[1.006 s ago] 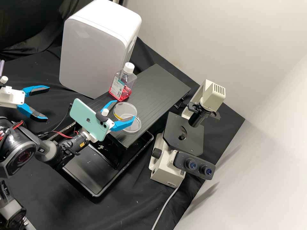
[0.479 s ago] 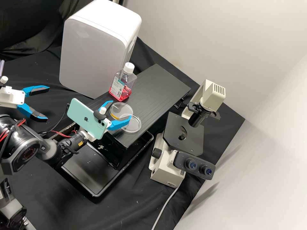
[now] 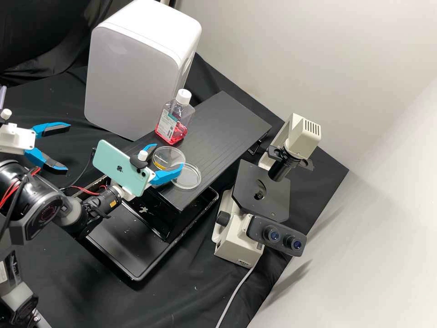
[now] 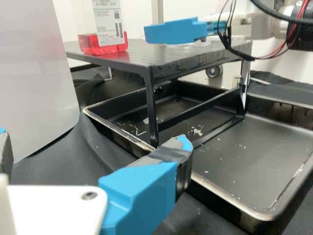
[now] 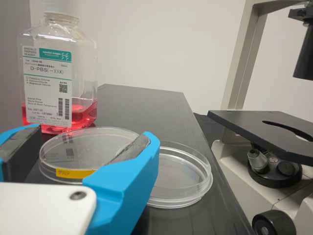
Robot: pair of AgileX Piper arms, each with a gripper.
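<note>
Right pincer (image 3: pixel 167 157) grips the yellow-tag dish (image 5: pixel 80 152), w/ the clear dish (image 5: pixel 183 172) just past its tips. Tilt or squeeze hard & you could pop it out.

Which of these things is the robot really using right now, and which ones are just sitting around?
Being used: right gripper, shut on the yellow-labelled petri dish; clear dish half beside it; black shelf under both.
Just sitting around: bottle of pink liquid; microscope; white box; black tray; left gripper, open, off to the side.
</note>
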